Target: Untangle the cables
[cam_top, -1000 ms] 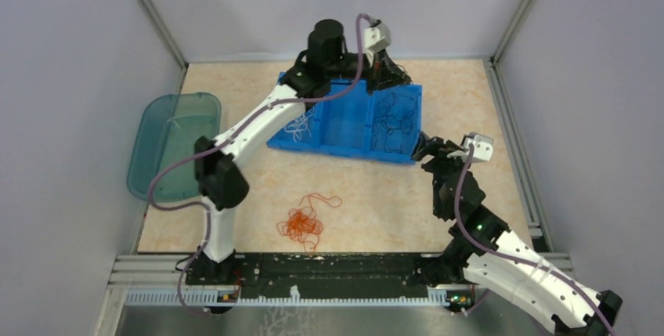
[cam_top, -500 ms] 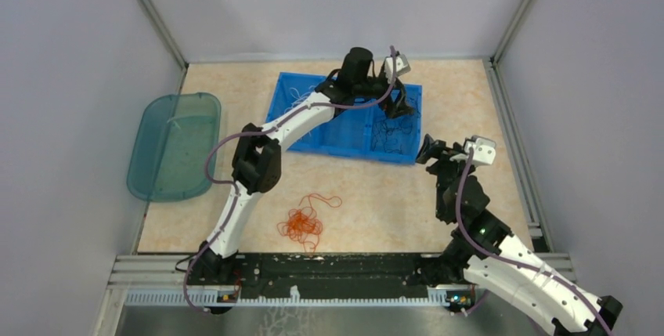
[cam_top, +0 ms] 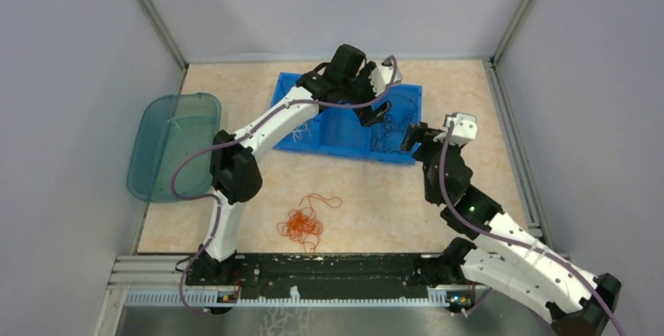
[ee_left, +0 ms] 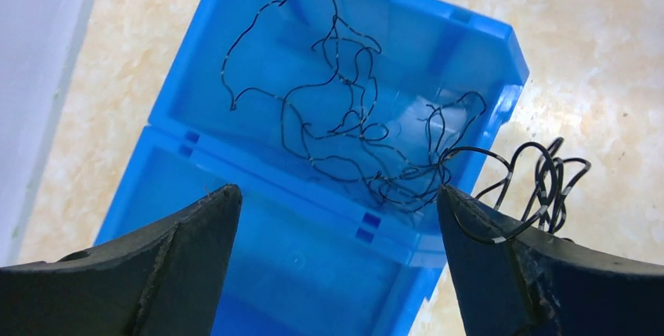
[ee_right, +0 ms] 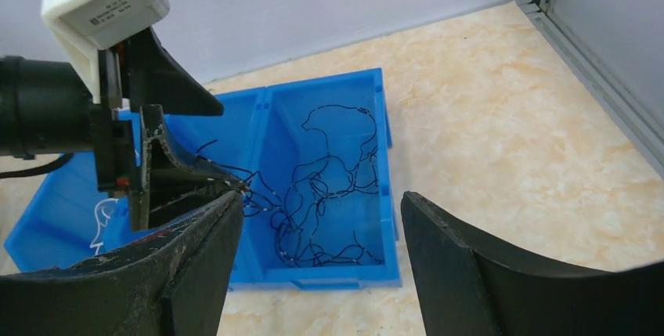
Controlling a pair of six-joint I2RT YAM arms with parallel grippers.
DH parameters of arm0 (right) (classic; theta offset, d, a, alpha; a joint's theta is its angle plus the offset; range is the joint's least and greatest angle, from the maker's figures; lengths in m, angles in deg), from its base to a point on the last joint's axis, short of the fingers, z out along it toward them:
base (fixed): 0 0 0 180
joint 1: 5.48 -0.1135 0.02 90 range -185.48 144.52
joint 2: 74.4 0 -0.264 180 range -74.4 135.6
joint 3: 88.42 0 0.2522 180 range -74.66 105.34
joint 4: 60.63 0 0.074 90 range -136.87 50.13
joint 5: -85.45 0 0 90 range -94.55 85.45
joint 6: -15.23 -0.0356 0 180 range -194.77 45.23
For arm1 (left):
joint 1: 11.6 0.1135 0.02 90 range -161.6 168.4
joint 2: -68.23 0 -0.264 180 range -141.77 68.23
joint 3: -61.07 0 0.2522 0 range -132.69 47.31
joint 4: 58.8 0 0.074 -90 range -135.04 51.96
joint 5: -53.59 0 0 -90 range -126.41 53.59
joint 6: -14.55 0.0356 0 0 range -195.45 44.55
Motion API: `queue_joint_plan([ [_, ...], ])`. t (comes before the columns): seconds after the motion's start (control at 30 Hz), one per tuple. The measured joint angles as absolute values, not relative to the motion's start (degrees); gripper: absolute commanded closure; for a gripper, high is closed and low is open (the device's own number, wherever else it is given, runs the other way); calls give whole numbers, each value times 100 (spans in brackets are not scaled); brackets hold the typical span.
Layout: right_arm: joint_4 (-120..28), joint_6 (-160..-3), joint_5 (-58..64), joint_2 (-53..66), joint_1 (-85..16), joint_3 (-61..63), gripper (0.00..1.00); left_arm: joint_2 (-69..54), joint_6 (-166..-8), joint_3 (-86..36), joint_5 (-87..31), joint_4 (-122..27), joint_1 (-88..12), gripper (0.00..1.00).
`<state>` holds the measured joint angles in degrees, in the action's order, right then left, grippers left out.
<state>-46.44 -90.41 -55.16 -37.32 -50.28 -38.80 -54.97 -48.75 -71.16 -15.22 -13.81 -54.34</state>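
Note:
Black cables (cam_top: 391,121) lie curled in the right compartment of the blue bin (cam_top: 344,144); the left wrist view shows them as well (ee_left: 344,117). My left gripper (cam_top: 366,110) hangs open above that compartment (ee_left: 337,203). A loop of black cable (ee_left: 540,179) is draped over its right finger (ee_left: 509,265), trailing past the bin's wall. White cables (cam_top: 297,126) fill the bin's left compartment. An orange-red tangle (cam_top: 301,222) rests on the table in front. My right gripper (cam_top: 413,137) stands open at the bin's near right corner (ee_right: 321,211), holding nothing.
A teal tray (cam_top: 168,144) sits at the table's left edge. The bin's middle compartment (cam_top: 341,124) shows no cables. Grey walls close in the table on three sides. In the right wrist view the left gripper (ee_right: 156,164) hangs over the bin.
My left gripper has opened and drawn back from the bin's far right corner toward its middle. The right gripper has shifted left toward the bin's corner.

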Motion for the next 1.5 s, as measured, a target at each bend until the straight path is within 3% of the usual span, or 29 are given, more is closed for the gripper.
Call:
queue_joint_plan([
  [0.27,-4343,-9618,-4767,-3282,-4510,-3749,24,-5444,-4622,-7374,-1675,-431,-5438,1],
  [0.6,-5818,-10247,-269,-2460,-1965,-4208,27,-5317,-4431,-6974,-1050,-407,-5463,1],
  [0.77,-6616,-10650,1559,-1560,-1581,-4307,33,-5315,-4425,-6987,-696,-361,-5463,0],
  [0.9,-7110,-10859,2321,-1157,-1581,-4307,42,-5315,-4427,-7022,-556,-330,-5463,0],
  [1.07,-7560,-11089,2669,-1015,-1579,-4311,52,-5315,-4407,-7134,-497,-291,-5463,0],
  [1.3,-7046,-10868,1996,-1173,-1579,-4302,46,-5315,-4396,-7254,-550,-271,-5434,0],
  [1.5,-5667,-10272,966,-2165,-1819,-4156,41,-5160,-4449,-7396,-604,-181,-5087,0],
])
